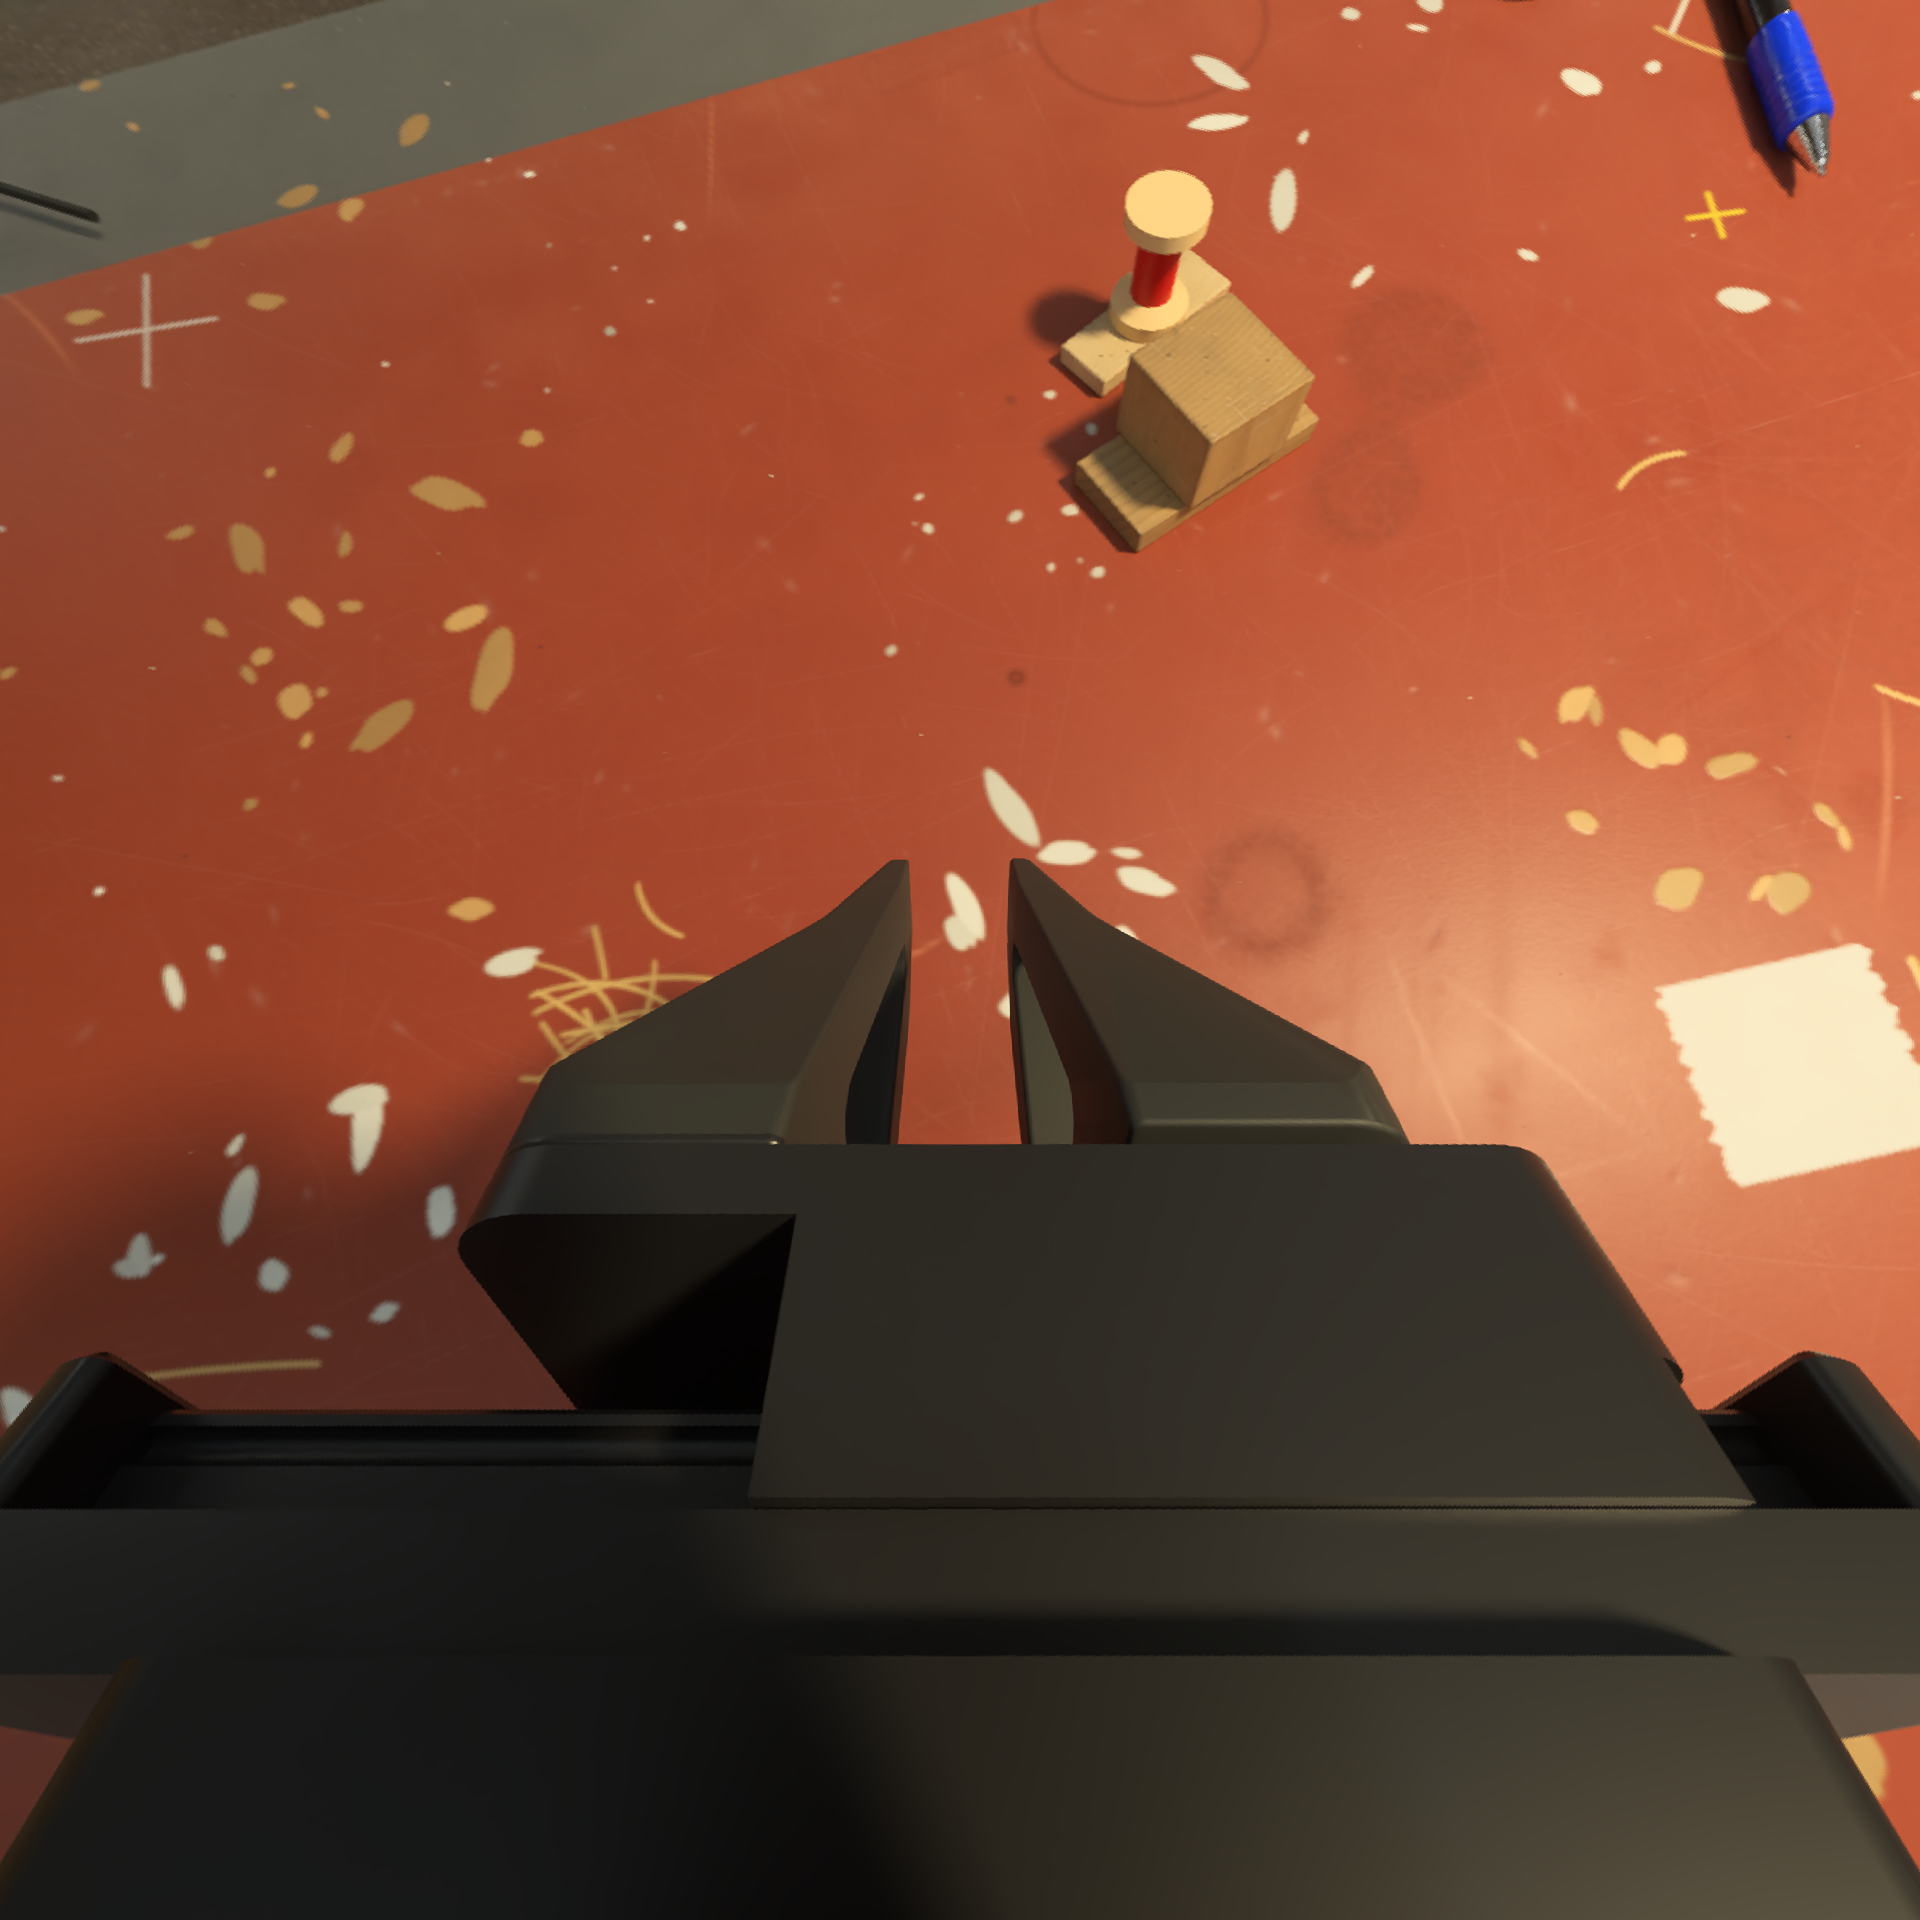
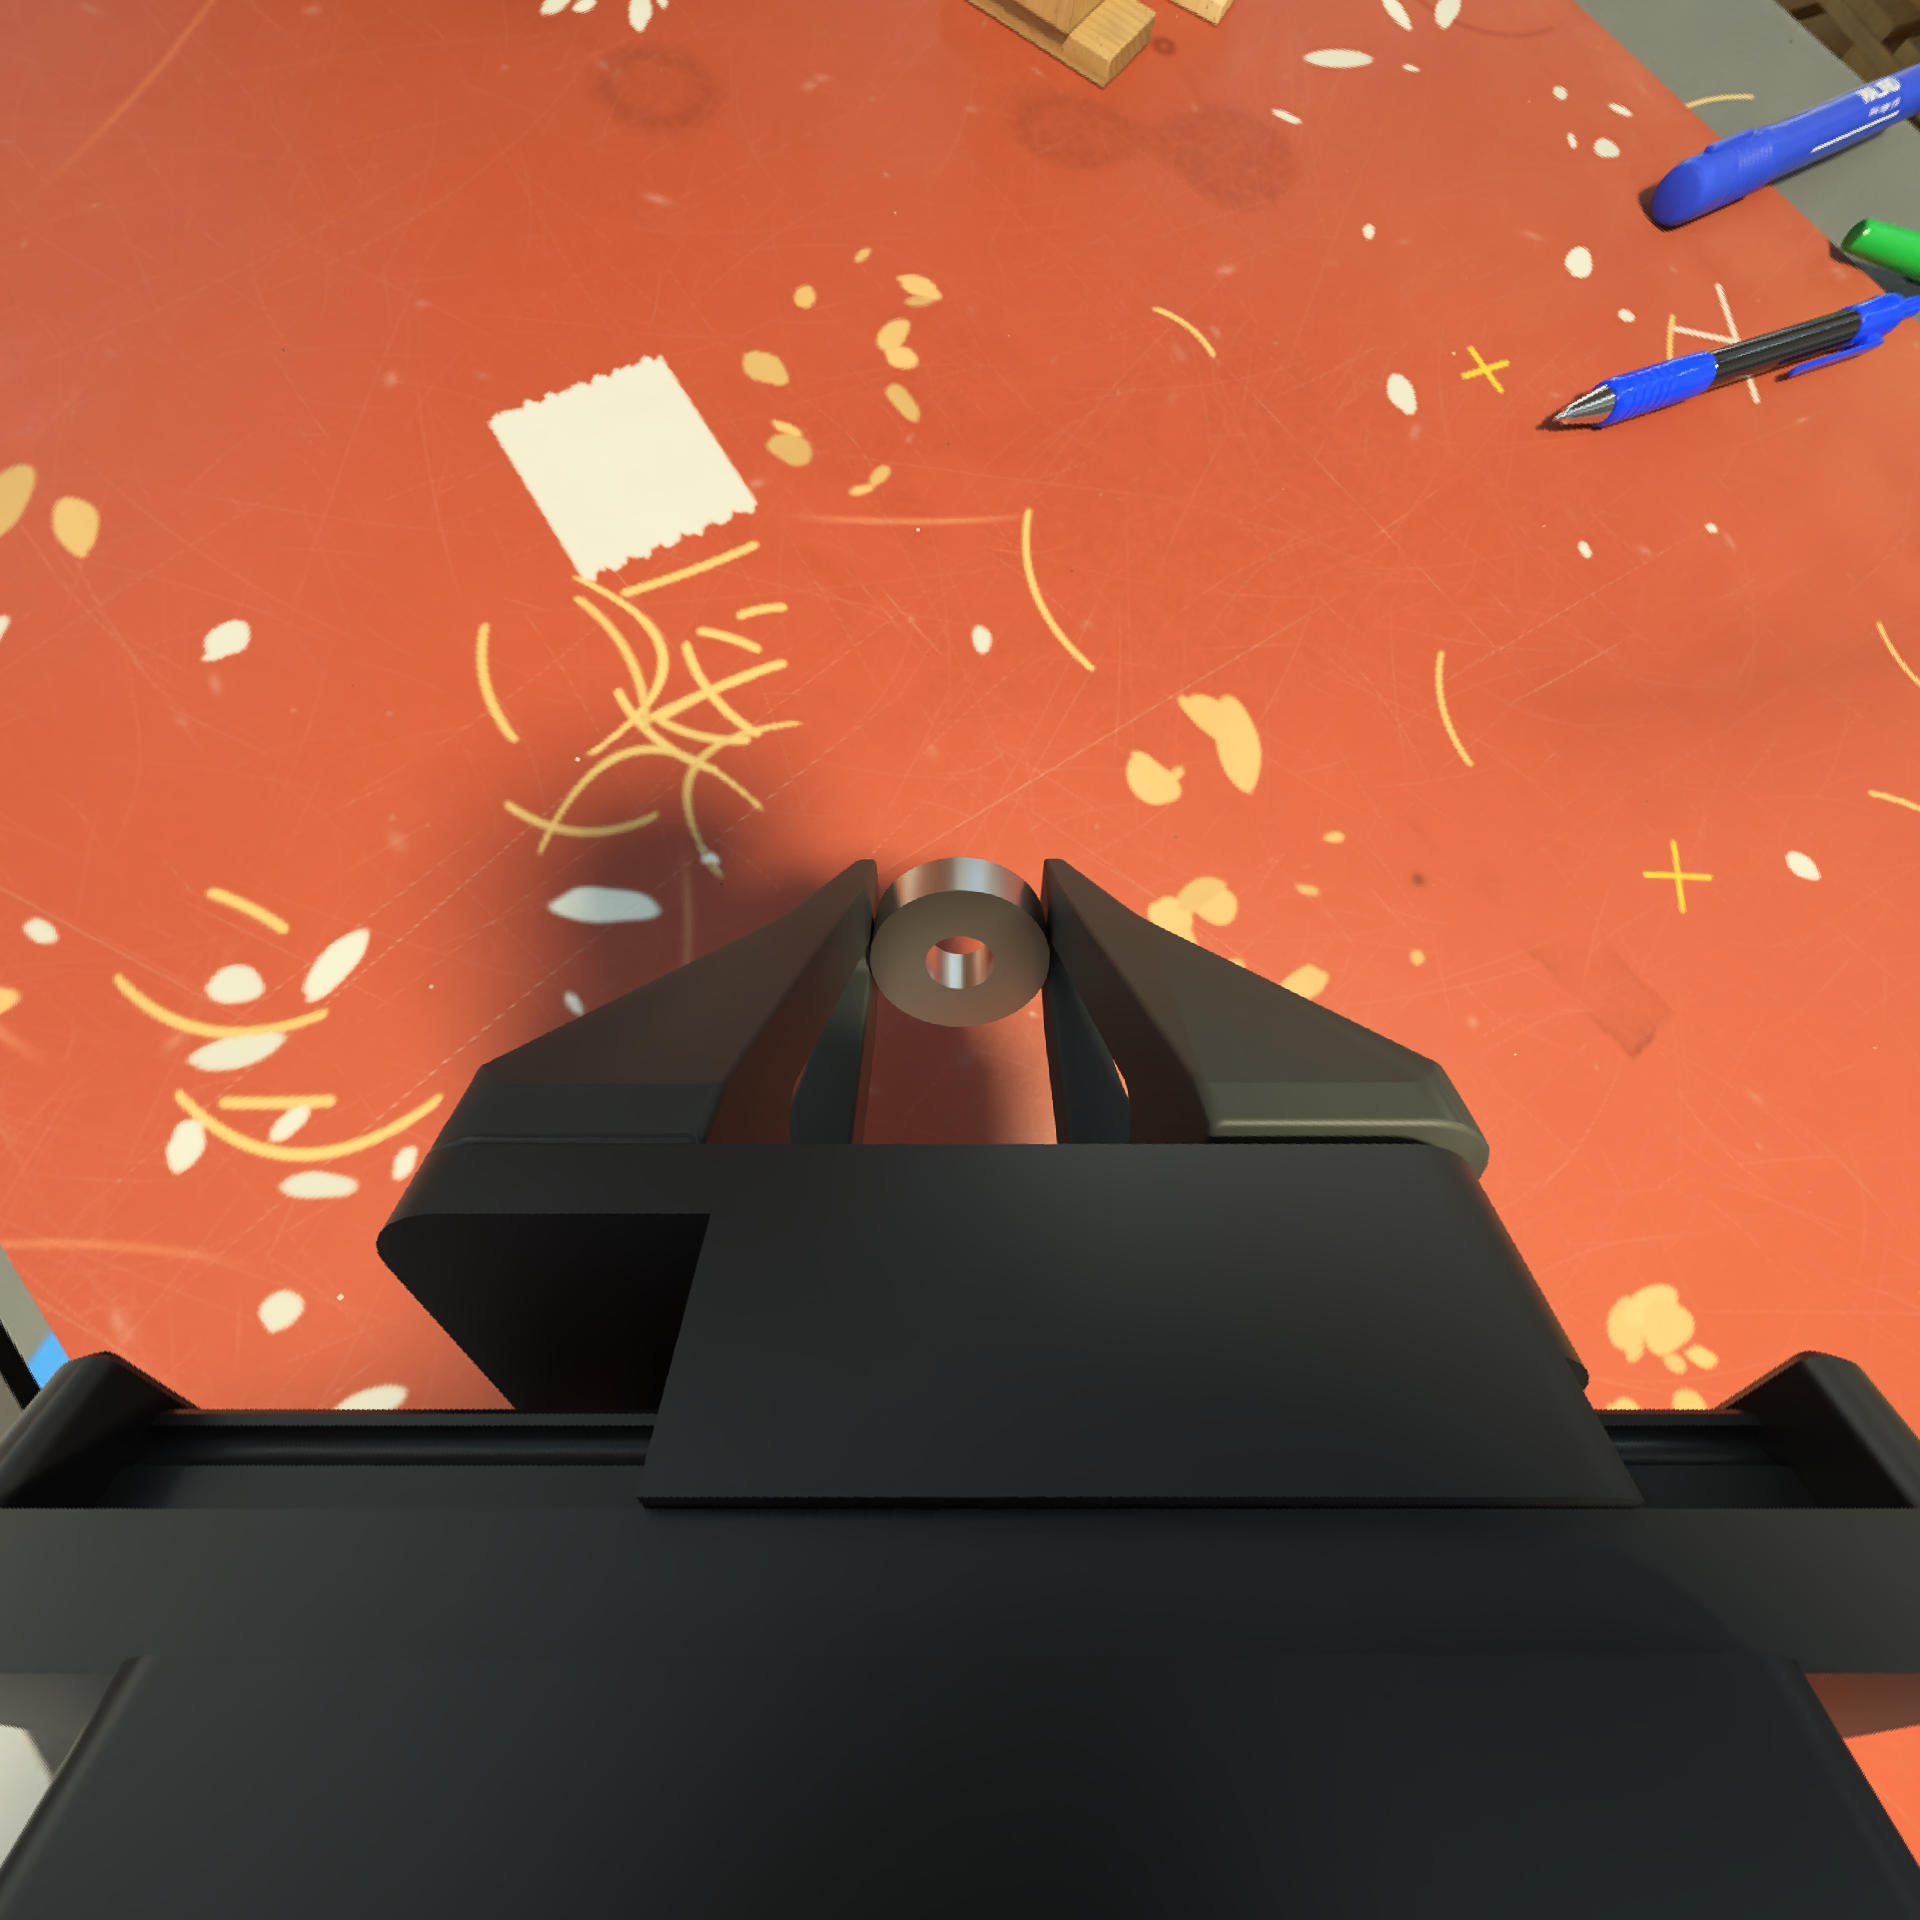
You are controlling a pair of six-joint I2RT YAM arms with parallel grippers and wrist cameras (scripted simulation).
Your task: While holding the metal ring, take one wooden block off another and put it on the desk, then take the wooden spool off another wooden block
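Blue pen (image 2: 1725,366) and marker (image 2: 1777,156) lying beside red desk (image 2: 1351,623) edge

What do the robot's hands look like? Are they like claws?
A bit like claws! The left gripper and the right gripper are both matt black, with two flat pointed fingers that taper to narrow tips. Behind each sits a boxy black body on a straight black rail. No cables or markings show.

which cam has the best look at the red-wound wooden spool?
Left wrist view. The red-wound wooden spool shows whole there, upright on a pale flat wooden block, beside the wooden cube. The right wrist view cuts it off: only wooden block corners show at its top edge, no spool.
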